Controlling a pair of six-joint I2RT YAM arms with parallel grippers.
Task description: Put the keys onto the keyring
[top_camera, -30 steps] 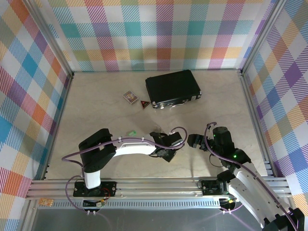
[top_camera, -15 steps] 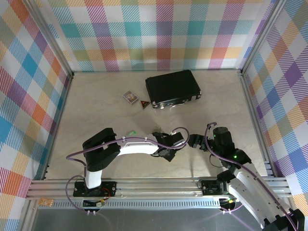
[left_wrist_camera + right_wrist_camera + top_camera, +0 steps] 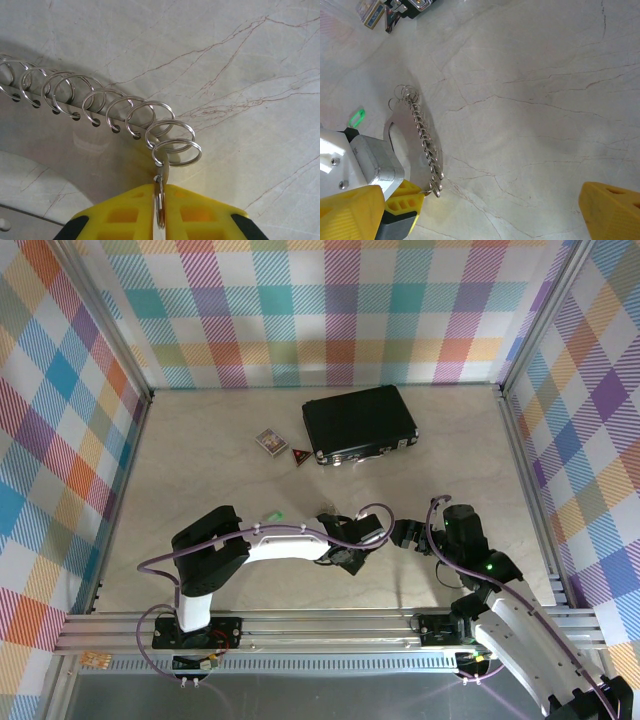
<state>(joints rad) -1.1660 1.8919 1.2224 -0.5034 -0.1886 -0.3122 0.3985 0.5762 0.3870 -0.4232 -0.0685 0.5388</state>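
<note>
Marbled surface [image 3: 200, 460], with a black case [image 3: 360, 425] set at its far side. The right tool [image 3: 482, 200] is held wide open. The left tool [image 3: 160, 192] is clenched on an end ring of the keyring [image 3: 425, 140], near the front edge; the green-headed key [image 3: 356, 117] is seen close by, apart.

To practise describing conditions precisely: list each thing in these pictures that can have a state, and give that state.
Silvery metal keyring with a row of small rings, lying flat, one end ring clamped.
Left gripper, shut on the keyring's end ring.
Right gripper, open, holding nothing.
Tiny green-headed metal key, lying loose, not on the keyring.
Black rectangular case, closed.
</note>
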